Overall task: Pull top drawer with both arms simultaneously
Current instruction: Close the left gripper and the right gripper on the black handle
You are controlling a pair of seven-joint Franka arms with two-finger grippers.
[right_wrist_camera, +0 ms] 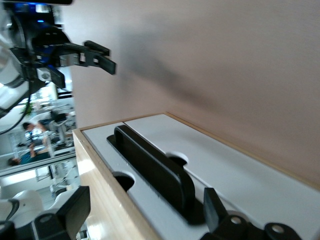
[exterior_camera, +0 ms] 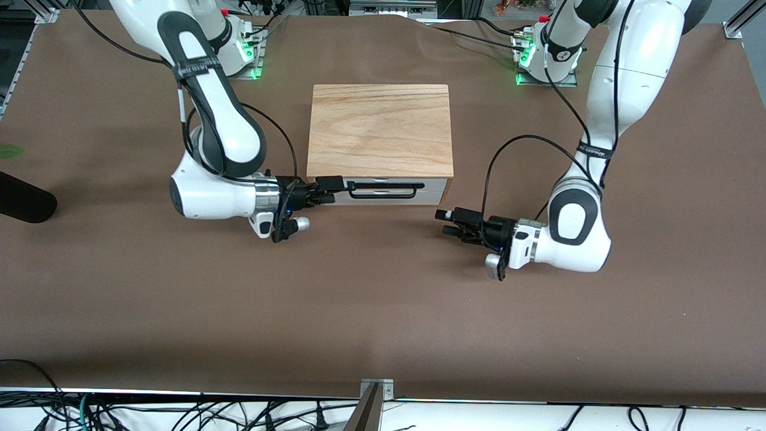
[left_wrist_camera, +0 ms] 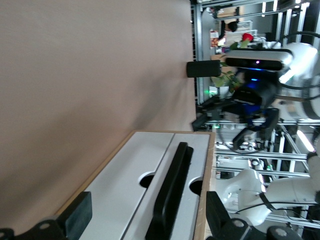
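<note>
The top drawer (exterior_camera: 432,187) has a white front and a thick black bar handle (exterior_camera: 383,191), and sits under the box's oak lid (exterior_camera: 380,130). It looks pushed in. My right gripper (exterior_camera: 331,189) is open at the handle's end toward the right arm. In the right wrist view (right_wrist_camera: 144,206) its fingers straddle the handle (right_wrist_camera: 155,170) without closing on it. My left gripper (exterior_camera: 446,221) is open and empty, well above the table off the box's corner toward the left arm, apart from the drawer. In the left wrist view (left_wrist_camera: 146,214) the handle (left_wrist_camera: 170,195) lies ahead between the fingers.
A second white panel (left_wrist_camera: 117,187) without a handle lies beside the drawer front. A black cylinder (exterior_camera: 24,203) lies at the right arm's end of the table. The table's front edge (exterior_camera: 383,395) has cables below it.
</note>
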